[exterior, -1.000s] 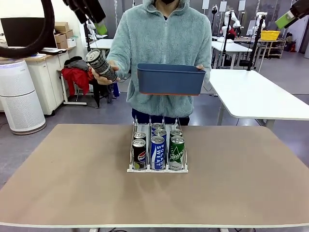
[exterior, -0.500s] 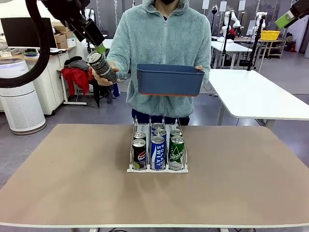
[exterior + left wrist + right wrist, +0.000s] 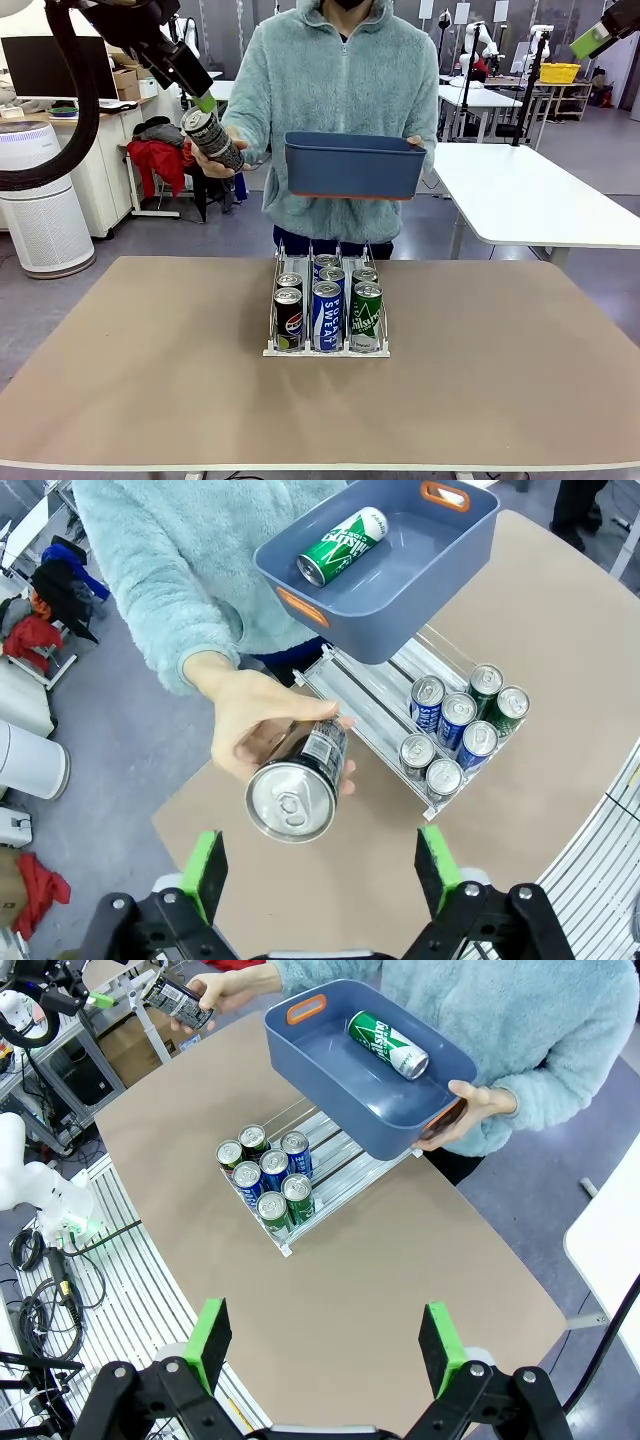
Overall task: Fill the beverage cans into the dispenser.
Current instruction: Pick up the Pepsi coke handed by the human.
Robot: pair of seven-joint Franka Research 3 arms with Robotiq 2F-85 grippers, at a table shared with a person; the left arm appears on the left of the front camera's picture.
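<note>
The person holds out a dark patterned beverage can (image 3: 212,138) in one hand, its silver top (image 3: 290,802) facing my left gripper. My left gripper (image 3: 203,97) hovers open just above and in front of that can (image 3: 175,998) without touching it, pads wide apart (image 3: 320,868). The dispenser (image 3: 327,350) stands mid-table with several cans (image 3: 327,312) at the front of its three lanes (image 3: 370,715). The person's other hand carries a dark blue bin (image 3: 352,165) holding one green can (image 3: 342,546). My right gripper (image 3: 325,1345) is open, high above the table's right side.
The brown table (image 3: 150,380) is bare around the dispenser. The blue bin (image 3: 330,1070) hangs over the rack's far end (image 3: 345,1165). A white table (image 3: 540,200) stands behind at the right, a white air purifier (image 3: 40,200) at the left.
My left gripper has come down and slightly left toward the held-out can. The person's hands, the bin and the right arm have barely moved.
</note>
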